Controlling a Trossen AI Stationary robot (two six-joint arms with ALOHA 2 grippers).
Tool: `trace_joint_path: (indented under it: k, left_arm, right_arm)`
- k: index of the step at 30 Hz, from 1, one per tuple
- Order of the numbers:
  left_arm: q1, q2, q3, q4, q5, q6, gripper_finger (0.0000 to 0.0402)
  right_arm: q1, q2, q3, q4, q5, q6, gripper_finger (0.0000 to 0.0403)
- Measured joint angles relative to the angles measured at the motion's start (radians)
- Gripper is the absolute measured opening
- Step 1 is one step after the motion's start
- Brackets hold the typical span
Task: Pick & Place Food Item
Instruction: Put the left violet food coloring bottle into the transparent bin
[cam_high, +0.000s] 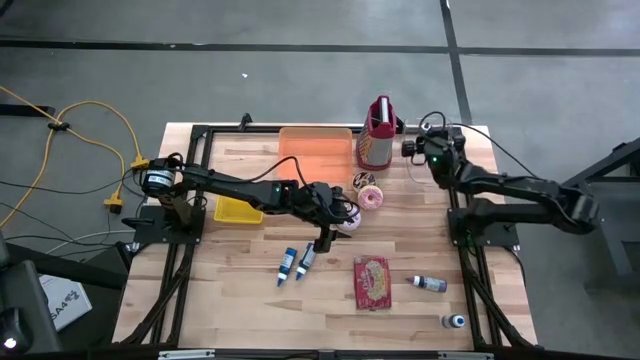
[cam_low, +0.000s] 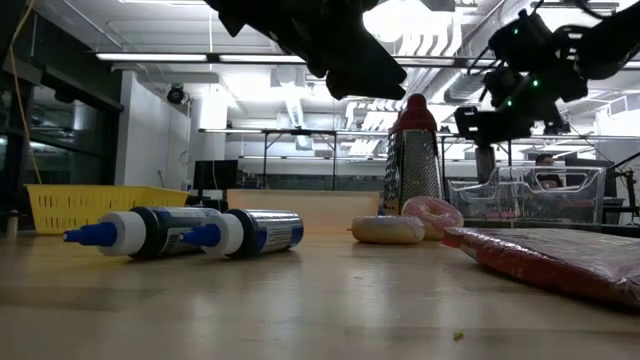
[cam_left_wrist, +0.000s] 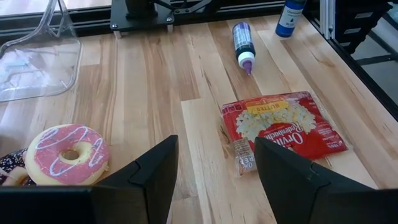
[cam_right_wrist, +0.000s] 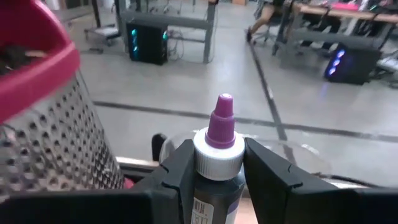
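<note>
Left gripper (cam_high: 326, 243): fingers half open, nothing between them, hovering above mid-table just beside pink-frosted donut (cam_left_wrist: 67, 154). Second donut (cam_high: 364, 182) lying farther back, near metal grater (cam_high: 377, 135). Right gripper (cam_right_wrist: 214, 165): raised over back right corner of table (cam_high: 250, 300), beside grater, closed on upright purple-capped bottle (cam_right_wrist: 217, 158). Popcorn packet (cam_left_wrist: 284, 124) flat on front half of table, two blue-tipped tubes (cam_high: 295, 262) to its left, small bottle (cam_high: 430, 284) to its right.
</note>
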Motion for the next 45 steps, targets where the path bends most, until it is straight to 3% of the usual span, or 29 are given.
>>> trace_joint_path:
  k: [8,24,45]
  left_arm:
    - [0.0,0.0,0.0,0.004,0.0,0.001,0.0205]
    - [0.0,0.0,0.0,0.004,0.0,0.0,0.0205]
    - [0.0,0.0,0.0,0.004,0.0,0.0,0.0205]
  right_arm:
    - [-0.115,0.107,-0.058,0.152,-0.152,-0.019,0.0107]
    - [-0.161,0.383,-0.064,0.375,-0.2,0.004,0.0107]
    - [-0.16,0.401,-0.062,0.399,-0.223,0.008,0.0148]
